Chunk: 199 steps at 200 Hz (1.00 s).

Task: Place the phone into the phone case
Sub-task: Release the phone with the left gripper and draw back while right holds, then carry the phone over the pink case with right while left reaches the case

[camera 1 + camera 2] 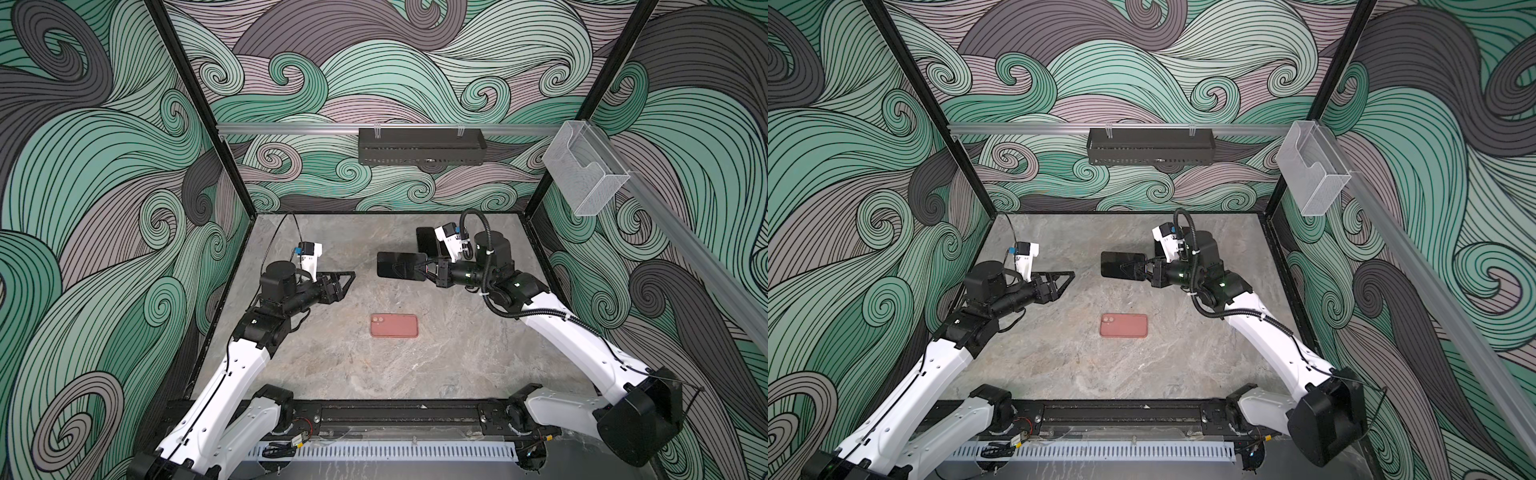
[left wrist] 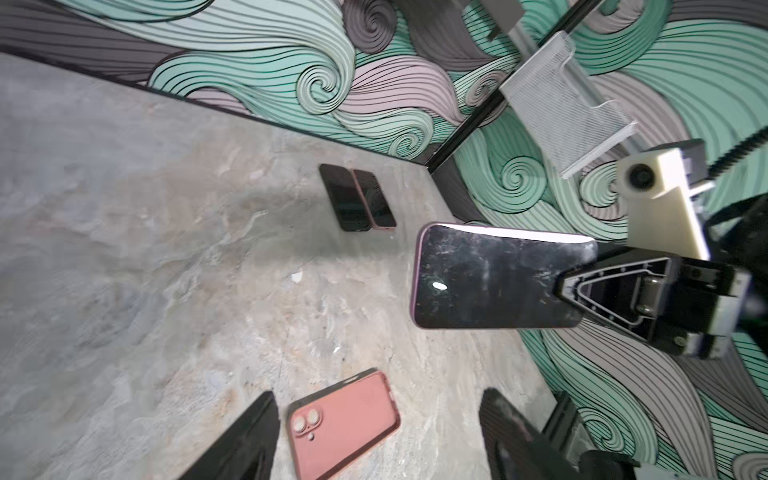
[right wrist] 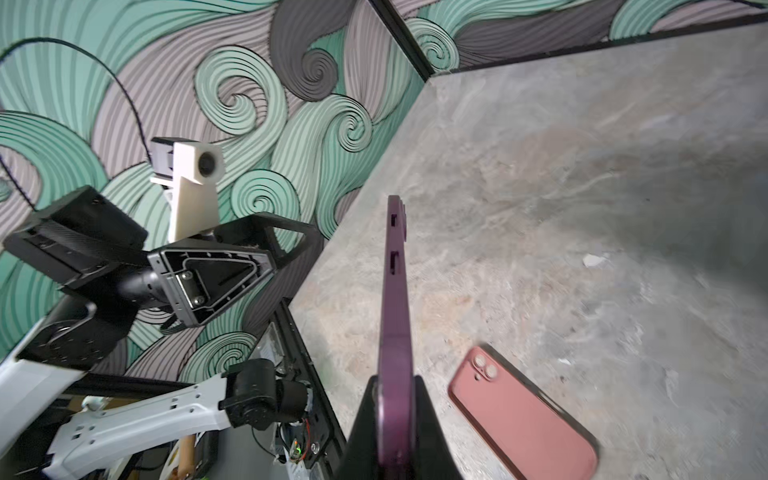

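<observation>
- In both top views I see a grey marbled table (image 1: 332, 374) boxed in by walls (image 1: 104, 166) of green and grey swirls. A black tray (image 1: 419, 145) hangs at 12 o'clock and a clear holder (image 1: 582, 174) at 2.
- The pink phone case (image 1: 394, 325) lies flat just toward 6 o'clock of centre. Its long axis runs 9 to 3, with the camera corner at the 9 end.
- My right claw (image 1: 409, 268) grips the phone (image 1: 385, 266) by its 3 o'clock end, level above the table near 1 o'clock. The screen faces up and the free end points to 9.
- My left claw (image 1: 349, 279) hangs empty near 10 o'clock.
- Left wrist view: my left claw (image 2: 378, 395) stands wide, with the case (image 2: 345, 424) below the gap.
- This view shows two other phones (image 2: 345, 199) fully, side by side and touching. They are half hidden in the top views.
- Right wrist view: only here do I see the phone (image 3: 395, 311) edge-on. It has a purple rim, side buttons and a raised bump near the free end, and it is pinched in the right claw (image 3: 395, 386).
</observation>
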Each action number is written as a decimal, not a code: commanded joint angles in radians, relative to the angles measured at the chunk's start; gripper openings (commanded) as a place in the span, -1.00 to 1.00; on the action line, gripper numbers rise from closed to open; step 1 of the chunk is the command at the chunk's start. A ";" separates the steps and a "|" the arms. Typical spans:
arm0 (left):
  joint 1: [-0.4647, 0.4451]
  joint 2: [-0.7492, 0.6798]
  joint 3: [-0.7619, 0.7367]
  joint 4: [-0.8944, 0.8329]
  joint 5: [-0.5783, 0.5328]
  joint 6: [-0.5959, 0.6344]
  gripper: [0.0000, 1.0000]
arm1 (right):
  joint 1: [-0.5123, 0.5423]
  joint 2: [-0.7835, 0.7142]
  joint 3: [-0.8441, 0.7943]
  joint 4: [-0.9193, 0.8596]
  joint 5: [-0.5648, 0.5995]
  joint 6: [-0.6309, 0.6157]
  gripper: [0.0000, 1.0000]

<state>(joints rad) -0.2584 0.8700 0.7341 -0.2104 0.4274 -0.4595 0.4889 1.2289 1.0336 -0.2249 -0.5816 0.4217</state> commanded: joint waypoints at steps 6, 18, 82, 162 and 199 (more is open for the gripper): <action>0.001 0.027 -0.002 -0.151 -0.096 0.043 0.53 | -0.004 0.002 0.039 -0.128 0.087 -0.061 -1.00; -0.002 0.033 -0.016 -0.156 -0.098 0.032 0.53 | -0.004 0.008 0.042 -0.187 0.094 -0.063 -1.00; -0.074 0.138 -0.057 -0.182 -0.148 0.035 0.38 | -0.006 0.038 0.009 -0.314 0.080 -0.030 -1.00; -0.222 0.405 0.022 -0.195 -0.128 0.049 0.17 | -0.008 0.105 -0.084 -0.250 -0.008 0.050 -1.00; -0.260 0.499 0.050 -0.154 -0.092 0.020 0.03 | -0.010 0.123 -0.136 -0.177 -0.057 0.097 -1.00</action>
<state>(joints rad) -0.4992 1.3254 0.7383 -0.3874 0.3031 -0.4229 0.4831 1.3422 0.9176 -0.4965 -0.5629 0.4721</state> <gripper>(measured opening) 0.532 0.105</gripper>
